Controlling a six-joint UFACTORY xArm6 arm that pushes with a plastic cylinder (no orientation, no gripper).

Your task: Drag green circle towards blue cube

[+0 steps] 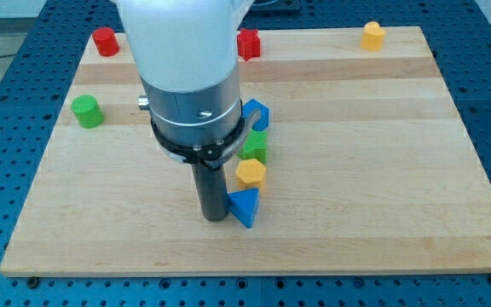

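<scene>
The green circle is a short green cylinder near the board's left edge, upper part. The blue cube peeks out at the right of my arm's housing, mid-board, partly hidden by it. My tip is the lower end of the dark rod, low on the board, touching or almost touching the left side of a blue triangular block. The tip is far to the right of and below the green circle, and below the blue cube.
A green block and a yellow hexagonal block line up between the blue cube and the blue triangle. A red cylinder, a red block and a yellow block sit along the top edge.
</scene>
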